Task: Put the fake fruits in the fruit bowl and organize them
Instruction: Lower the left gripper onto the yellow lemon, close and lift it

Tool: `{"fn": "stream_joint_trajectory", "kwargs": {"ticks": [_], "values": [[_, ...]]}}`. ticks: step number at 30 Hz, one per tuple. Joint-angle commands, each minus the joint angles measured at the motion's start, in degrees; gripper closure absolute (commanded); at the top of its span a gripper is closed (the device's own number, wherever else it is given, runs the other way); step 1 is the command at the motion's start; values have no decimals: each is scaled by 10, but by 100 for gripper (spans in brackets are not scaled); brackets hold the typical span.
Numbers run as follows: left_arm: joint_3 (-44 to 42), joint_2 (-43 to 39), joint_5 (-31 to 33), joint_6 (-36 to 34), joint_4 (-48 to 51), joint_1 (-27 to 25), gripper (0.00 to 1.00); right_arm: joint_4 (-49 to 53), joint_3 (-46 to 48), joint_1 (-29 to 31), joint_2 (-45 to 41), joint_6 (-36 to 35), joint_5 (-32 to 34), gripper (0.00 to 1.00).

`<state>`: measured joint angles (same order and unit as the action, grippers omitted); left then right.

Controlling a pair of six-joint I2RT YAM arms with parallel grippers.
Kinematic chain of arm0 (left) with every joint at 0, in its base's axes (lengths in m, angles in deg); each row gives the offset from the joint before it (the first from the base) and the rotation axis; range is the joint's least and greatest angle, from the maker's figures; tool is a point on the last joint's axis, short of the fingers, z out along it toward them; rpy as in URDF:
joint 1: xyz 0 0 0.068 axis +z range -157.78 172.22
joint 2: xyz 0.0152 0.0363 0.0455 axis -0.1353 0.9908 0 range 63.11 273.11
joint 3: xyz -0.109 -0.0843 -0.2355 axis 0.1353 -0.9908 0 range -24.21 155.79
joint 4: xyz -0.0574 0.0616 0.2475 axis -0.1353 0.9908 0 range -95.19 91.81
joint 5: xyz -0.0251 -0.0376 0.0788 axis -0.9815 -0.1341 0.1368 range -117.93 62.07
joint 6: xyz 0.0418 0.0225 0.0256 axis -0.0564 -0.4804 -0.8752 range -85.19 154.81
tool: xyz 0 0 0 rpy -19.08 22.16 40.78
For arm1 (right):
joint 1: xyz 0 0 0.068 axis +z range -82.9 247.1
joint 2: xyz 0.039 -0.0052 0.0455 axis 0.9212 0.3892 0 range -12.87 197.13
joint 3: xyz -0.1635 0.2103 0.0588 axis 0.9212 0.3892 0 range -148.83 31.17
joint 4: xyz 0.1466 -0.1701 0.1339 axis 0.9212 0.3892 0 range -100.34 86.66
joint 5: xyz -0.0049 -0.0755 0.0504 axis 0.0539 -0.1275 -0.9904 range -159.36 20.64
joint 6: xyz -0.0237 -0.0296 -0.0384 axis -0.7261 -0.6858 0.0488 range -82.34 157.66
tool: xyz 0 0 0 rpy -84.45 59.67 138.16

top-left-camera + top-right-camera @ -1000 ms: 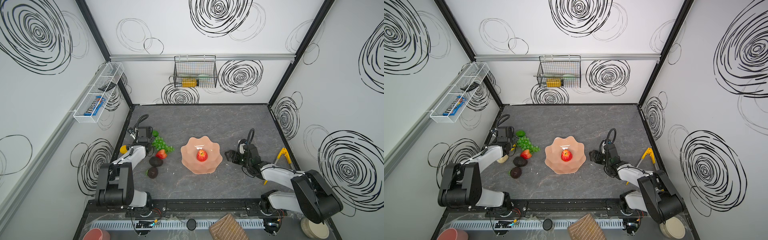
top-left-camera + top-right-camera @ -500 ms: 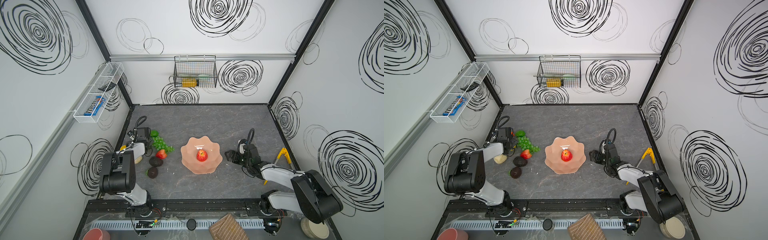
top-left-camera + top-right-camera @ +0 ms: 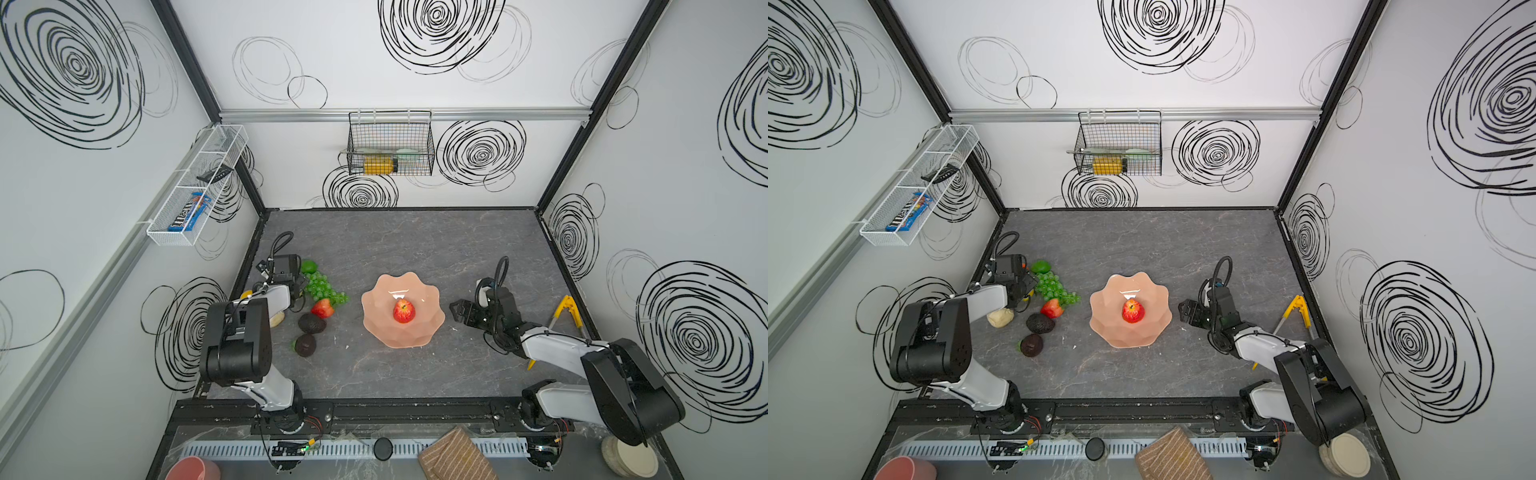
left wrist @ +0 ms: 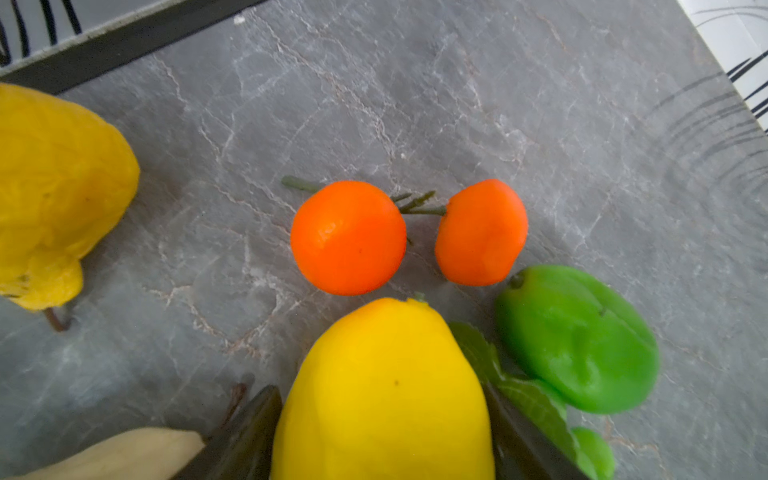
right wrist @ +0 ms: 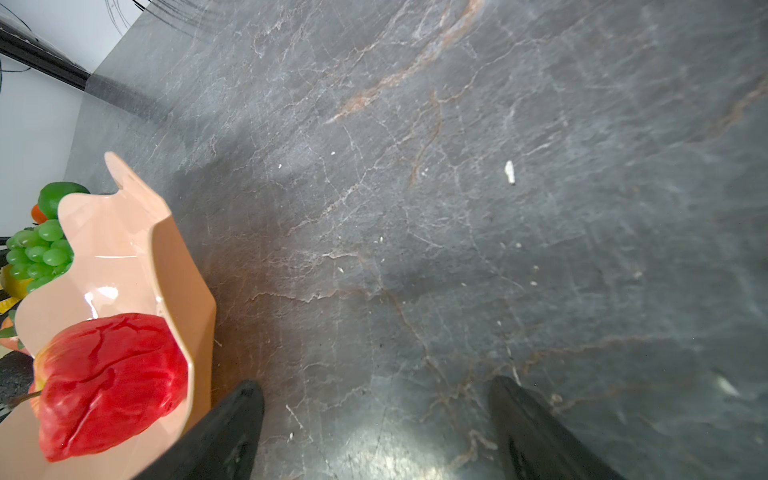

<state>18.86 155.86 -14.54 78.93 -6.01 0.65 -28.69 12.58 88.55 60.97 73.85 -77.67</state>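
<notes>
Across the middle of both top views spreads the grey marble-patterned tabletop [image 3: 415, 249].

Two arms work on it. The black-and-white left arm [image 3: 237, 332] stands folded at the lower left, its forearm reaching up the frame along the table's left edge. The left gripper [image 4: 378, 390] points down into the fruit cluster, its dark fingers [image 4: 249, 432] spread wide, one on each side of the glossy yellow plastic lemon [image 4: 382, 395], which lies on the table. The right arm [image 3: 552, 345] stretches low from the lower right toward the centre. The right gripper [image 3: 459, 309] has its jaws apart over bare table, just right of the bowl and holding nothing.

At centre sits the one wide, shallow peach-pink fruit bowl with a wavy rim [image 3: 382, 328]. It holds a single fruit, the red plastic apple [image 3: 404, 311].

Ten fruits lie outside it, left of centre:
- one green grape bunch [image 3: 326, 289]
- one yellow pear [image 4: 54, 195]
- the lemon
- one green lime [image 3: 308, 266]
- two dark rough-skinned fruits [image 3: 311, 323] [image 3: 305, 345]
- one beige fruit [image 3: 1000, 318]
- one red-orange peach [image 3: 323, 308]
- two small oranges [image 4: 348, 237] [image 4: 481, 232], side by side next to the lemon's tip.

One pair of yellow-handled tongs [image 3: 567, 309] lies at the table's right edge.

On the white wire shelf [image 3: 195, 187] at the upper left, a blue packet [image 3: 189, 212] carries white lettering that looks like "m&m's".
</notes>
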Motion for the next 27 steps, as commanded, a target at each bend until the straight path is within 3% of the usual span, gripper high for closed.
{"fn": "stream_joint_trajectory", "kwargs": {"ticks": [1,7,13,19,22,27], "values": [[2,7,-7,-1,-10,3,24,15,-5,-2,7,6,5,11],[-15,-15,-8,6,-27,2,36,14,-5,-2,4,6,7,11],[-62,-99,-7,30,-71,-10,38,14,-5,-2,3,5,9,11],[-100,-208,25,41,-85,-59,38,17,-4,-2,-5,4,12,11],[-117,-268,50,28,-87,-98,38,37,-11,-2,-21,4,12,11],[-123,-323,88,-30,-116,-226,38,77,-32,-1,-80,7,-14,10]]}}
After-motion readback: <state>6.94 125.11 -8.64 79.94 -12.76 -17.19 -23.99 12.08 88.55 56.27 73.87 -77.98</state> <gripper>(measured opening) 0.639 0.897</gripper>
